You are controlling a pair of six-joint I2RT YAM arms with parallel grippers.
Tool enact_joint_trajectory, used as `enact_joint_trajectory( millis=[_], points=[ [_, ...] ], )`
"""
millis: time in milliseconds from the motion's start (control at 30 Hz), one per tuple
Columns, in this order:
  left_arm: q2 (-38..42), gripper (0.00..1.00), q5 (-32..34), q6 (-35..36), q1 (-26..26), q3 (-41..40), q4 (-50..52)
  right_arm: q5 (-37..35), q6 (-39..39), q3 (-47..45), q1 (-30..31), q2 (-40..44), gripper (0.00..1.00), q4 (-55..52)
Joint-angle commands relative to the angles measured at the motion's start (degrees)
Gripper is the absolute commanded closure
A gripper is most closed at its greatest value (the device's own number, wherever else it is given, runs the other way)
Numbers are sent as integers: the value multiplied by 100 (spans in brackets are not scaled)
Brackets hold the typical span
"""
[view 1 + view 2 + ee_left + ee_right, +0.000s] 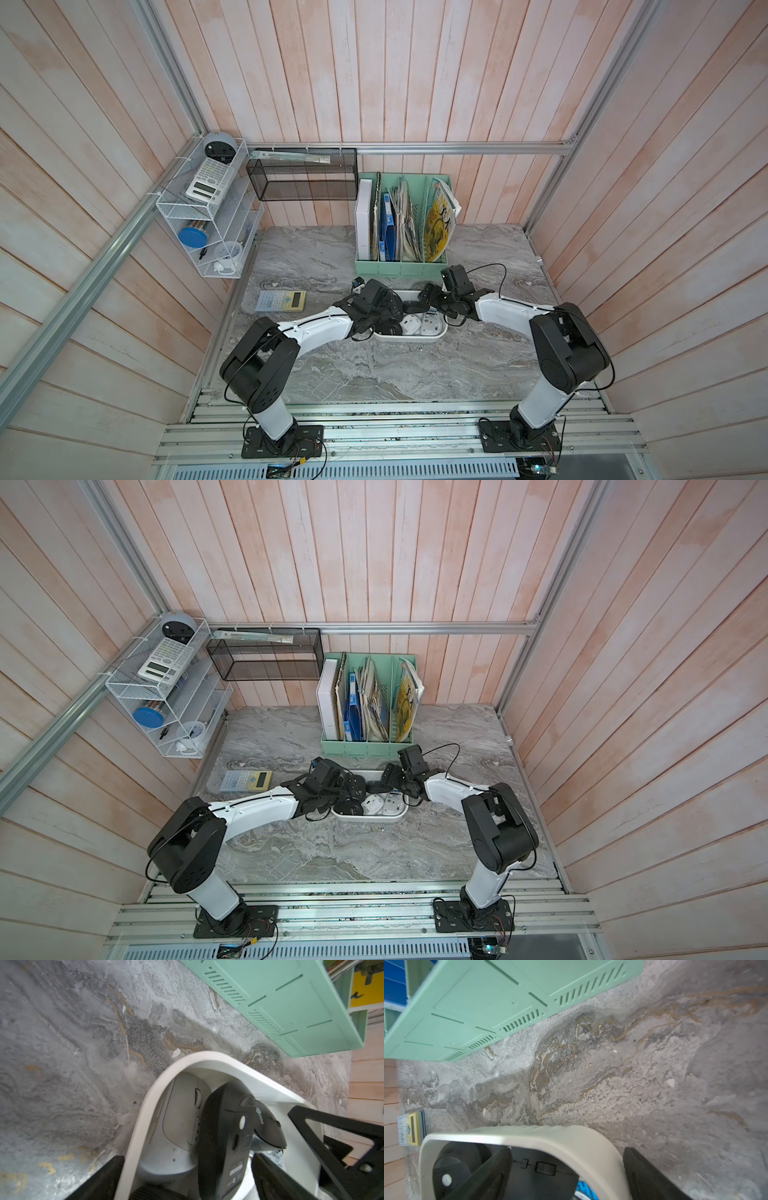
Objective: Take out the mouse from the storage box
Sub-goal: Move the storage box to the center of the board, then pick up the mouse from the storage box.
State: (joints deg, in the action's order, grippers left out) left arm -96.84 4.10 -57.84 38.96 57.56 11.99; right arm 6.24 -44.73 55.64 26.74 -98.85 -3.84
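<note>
Shallow white storage box [415, 337], resting midway across a grey marble table [374, 374], with several computer mice inside. From the left wrist: a black mouse [224, 1136] tipped up on its edge, underside label showing. Just beside it, a white mouse [180, 1115] lying flat against the box's rounded end. On its other side, a second dark mouse [268, 1126].

Left gripper [187, 1159] spread wide and pinching nothing: one finger [99, 1180] outside the box wall, the other inside, with wall and black mouse between them. Right gripper [568, 1152] at the opposite end, also spread, straddling the rim: one finger [494, 1169] dipped inside among the mice, the other on the table side. Grips nothing.

In both top views, the back parts of both ends of the box hidden under the two wrists, the middle and front edge showing.

Just behind the box, a mint-green file holder [399, 268] stuffed with folders and magazines. Off to the left, well apart, a calculator [281, 300] flat on the table. Higher up on the walls, a black mesh basket [303, 174] and a white wire rack [208, 216].
</note>
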Motion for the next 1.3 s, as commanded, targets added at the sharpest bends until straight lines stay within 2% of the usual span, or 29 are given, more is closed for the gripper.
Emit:
enact_joint_trajectory(
  millis=[0, 100, 300, 400, 600, 733, 967, 1267],
  points=[
    [-81, 0, -149, 284, -93, 291, -130, 252, 190, 204, -19, -29, 5, -231],
    [-21, 0, 59, 448, -205, 332, 253, 70, 286, 159, -71, 108, 2, -424],
    [460, 0, 1214, 1006, -295, 395, 1526, -410, 591, -21, -120, 630, 2, -1026],
    [841, 0, 1468, 1330, -260, 386, 1902, -540, 837, -112, -122, 982, 2, -1431],
    [1257, 0, 1225, 1949, 245, 606, 2129, -466, 1195, -705, -108, 1805, 2, -1637],
    [830, 1, 924, 1988, 477, 989, 2309, -548, 1405, -1075, -73, 2383, 2, -1884],
    [-92, 13, 637, 1878, 591, 1572, 2328, -662, 1590, -1606, -63, 3209, 2, -1969],
    [-711, 17, 381, 1720, 581, 1913, 2124, -668, 1665, -1787, -57, 3390, 2, -1783]
  ],
)
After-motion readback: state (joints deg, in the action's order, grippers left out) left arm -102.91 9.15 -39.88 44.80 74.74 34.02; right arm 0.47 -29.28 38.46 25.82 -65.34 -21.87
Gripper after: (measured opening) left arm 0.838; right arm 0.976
